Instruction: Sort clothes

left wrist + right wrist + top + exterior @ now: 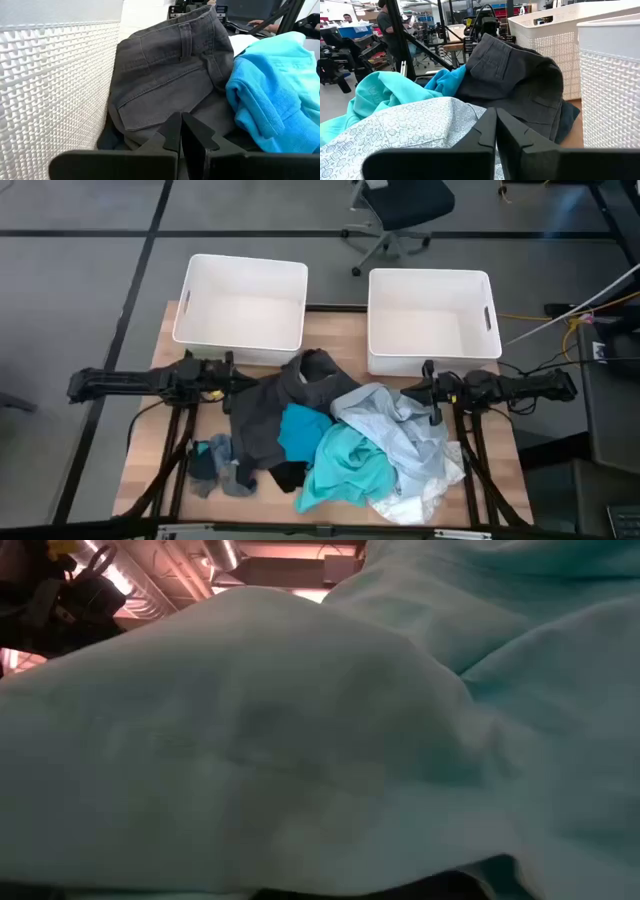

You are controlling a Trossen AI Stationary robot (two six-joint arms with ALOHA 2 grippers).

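Note:
A pile of clothes lies on the wooden table's near middle. It holds a dark grey garment [275, 405] [170, 75] [520, 80], a bright blue one [300, 430] [270, 90], a teal one [345, 465] [375, 95], a pale patterned shirt [400, 430] [410, 125] and small grey-blue socks [220, 465]. My left gripper [240, 380] [181, 132] is shut and empty at the pile's left far edge, facing the grey garment. My right gripper [405, 392] [496, 125] is shut and empty at the pile's right far edge, over the patterned shirt. Pale teal cloth [300, 760] fills the low view.
Two white bins stand side by side at the far edge, the left bin [245, 262] [55, 90] and the right bin [430, 275] [610, 80]. Bare wood [150, 460] shows at the near left. An office chair [400, 210] stands beyond the table; a person [387, 25] stands in the room.

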